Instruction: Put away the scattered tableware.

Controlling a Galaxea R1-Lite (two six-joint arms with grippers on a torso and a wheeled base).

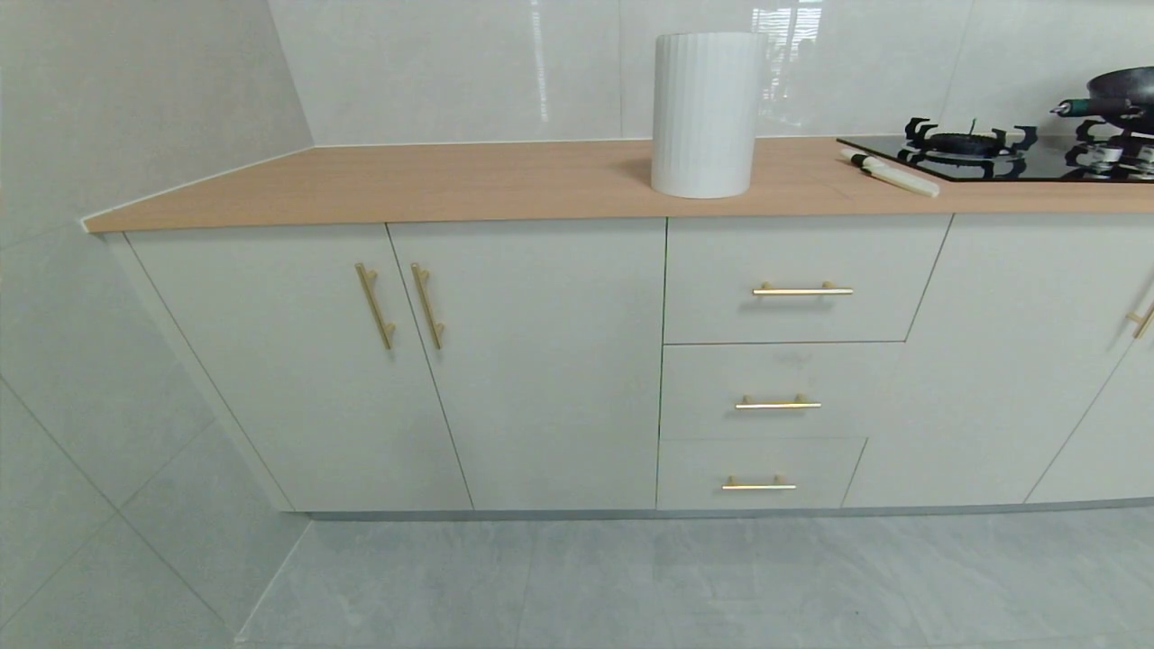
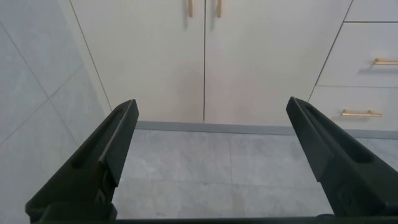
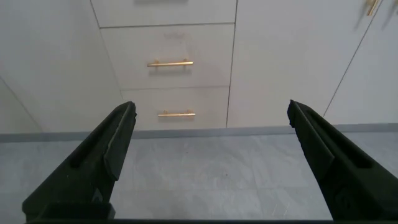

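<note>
Jaws apart, left gripper [image 2: 211, 106], right gripper [image 3: 211, 107]; one knife [image 1: 890, 173]

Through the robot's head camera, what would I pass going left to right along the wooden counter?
Tall white ribbed cylindrical container → cream-coloured knife lying flat → dark frying pan over the black gas hob.

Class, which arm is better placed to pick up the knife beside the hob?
Probably the right: the knife lies on the robot's right, and the right gripper faces the drawers nearer it.
</note>
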